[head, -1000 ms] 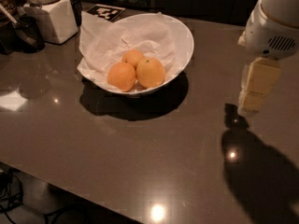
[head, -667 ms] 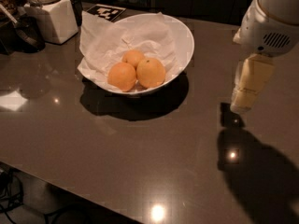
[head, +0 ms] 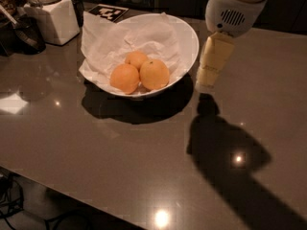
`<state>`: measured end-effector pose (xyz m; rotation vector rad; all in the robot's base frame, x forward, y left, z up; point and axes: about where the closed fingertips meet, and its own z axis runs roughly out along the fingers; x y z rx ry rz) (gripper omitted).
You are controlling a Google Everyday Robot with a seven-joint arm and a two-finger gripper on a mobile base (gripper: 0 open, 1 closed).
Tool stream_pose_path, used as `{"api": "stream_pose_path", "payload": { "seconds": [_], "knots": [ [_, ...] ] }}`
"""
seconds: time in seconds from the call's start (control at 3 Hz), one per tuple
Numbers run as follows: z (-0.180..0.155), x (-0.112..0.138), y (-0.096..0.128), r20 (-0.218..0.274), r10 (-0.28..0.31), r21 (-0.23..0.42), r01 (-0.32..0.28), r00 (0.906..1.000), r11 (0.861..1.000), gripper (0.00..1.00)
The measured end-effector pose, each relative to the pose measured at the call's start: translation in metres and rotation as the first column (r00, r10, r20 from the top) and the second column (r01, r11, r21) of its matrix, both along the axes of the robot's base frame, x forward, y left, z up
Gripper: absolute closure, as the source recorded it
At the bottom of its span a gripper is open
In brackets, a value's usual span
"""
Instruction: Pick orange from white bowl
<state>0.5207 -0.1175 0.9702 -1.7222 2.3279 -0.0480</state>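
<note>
Three oranges lie in the white bowl [head: 189,42], which is lined with crumpled white paper. The largest orange [head: 154,74], paler with a small dark stem dot, sits at the front right. A deeper-orange one [head: 124,78] lies to its left and the smallest [head: 136,59] behind them. My gripper [head: 209,80] hangs from the white arm just right of the bowl's rim, above the table, pointing down. It holds nothing that I can see.
A white square-based jar [head: 53,18] stands at the back left beside a dark object [head: 24,32]. A black-and-white marker card [head: 109,12] lies behind the bowl. The grey table's front edge [head: 96,202] runs across the lower left.
My arm and gripper have moved left, from well right of the bowl to right beside its rim. The bowl and oranges have not moved.
</note>
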Motion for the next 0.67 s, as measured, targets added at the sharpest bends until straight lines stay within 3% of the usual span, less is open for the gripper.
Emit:
{"api": "stream_pose_path", "payload": {
  "seconds": [0.33,0.67],
  "knots": [
    [0.001,0.008,0.018,0.019,0.021,0.023,-0.021,0.9996,1.000,0.00],
    [-0.005,0.022,0.038,0.002,0.039,0.013,-0.039,0.9993,0.999,0.00]
  ]
}}
